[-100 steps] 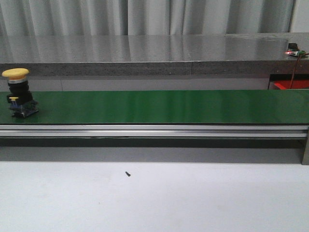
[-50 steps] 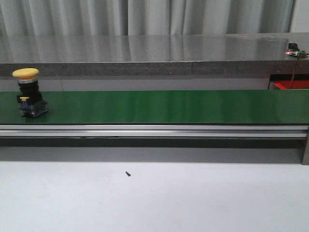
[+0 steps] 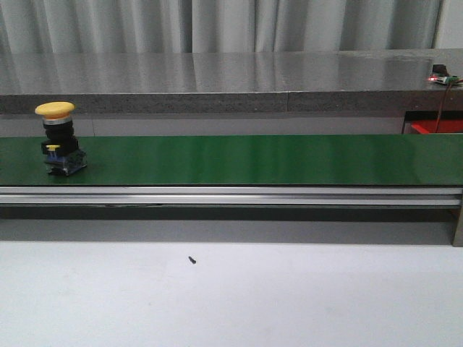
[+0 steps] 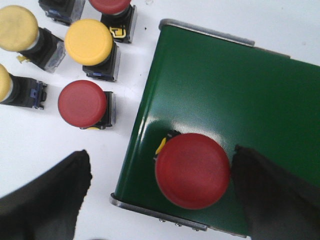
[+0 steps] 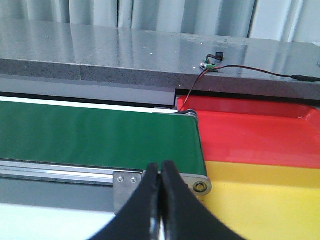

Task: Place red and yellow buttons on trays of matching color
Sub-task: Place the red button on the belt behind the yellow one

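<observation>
Spare buttons [image 4: 82, 102] beside green belt [image 4: 240, 105]

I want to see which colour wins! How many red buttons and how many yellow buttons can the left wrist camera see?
Red buttons: 3
Yellow buttons: 3
Button with cap cut off at the picture's edge, colour unknown: 1
Total: 7, so it's a tie.
</observation>
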`<action>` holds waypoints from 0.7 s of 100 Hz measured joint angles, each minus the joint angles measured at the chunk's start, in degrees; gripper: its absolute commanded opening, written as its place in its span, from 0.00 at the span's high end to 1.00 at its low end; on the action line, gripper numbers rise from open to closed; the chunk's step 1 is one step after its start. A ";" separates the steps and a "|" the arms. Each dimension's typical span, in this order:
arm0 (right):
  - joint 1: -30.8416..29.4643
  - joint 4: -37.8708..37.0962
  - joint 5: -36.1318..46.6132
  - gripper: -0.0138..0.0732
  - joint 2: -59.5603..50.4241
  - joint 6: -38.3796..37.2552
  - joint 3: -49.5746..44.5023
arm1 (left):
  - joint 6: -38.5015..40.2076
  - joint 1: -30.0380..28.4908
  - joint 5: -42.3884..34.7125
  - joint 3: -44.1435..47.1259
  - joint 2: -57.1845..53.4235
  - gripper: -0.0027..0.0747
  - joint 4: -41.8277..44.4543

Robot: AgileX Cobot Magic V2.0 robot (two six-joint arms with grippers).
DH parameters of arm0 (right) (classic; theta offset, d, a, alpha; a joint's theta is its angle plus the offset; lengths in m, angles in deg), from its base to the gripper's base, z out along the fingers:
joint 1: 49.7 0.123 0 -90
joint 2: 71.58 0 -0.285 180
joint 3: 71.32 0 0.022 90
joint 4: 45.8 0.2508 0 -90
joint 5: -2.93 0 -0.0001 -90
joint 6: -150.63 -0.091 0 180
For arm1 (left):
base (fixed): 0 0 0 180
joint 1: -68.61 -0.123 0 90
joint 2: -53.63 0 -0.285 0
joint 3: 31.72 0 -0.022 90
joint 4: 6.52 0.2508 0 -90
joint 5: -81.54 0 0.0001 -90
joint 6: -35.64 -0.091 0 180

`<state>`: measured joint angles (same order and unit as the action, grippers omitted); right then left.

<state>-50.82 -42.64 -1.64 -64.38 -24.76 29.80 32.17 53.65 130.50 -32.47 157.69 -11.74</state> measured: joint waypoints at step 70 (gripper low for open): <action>0.00 0.00 0.00 0.90 0.00 0.00 0.00 | -5.37 7.58 3.71 6.49 -23.90 0.99 -7.32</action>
<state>-50.82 -42.64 -1.64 -64.38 -24.76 29.80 26.80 61.23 134.21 -25.98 133.79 -19.06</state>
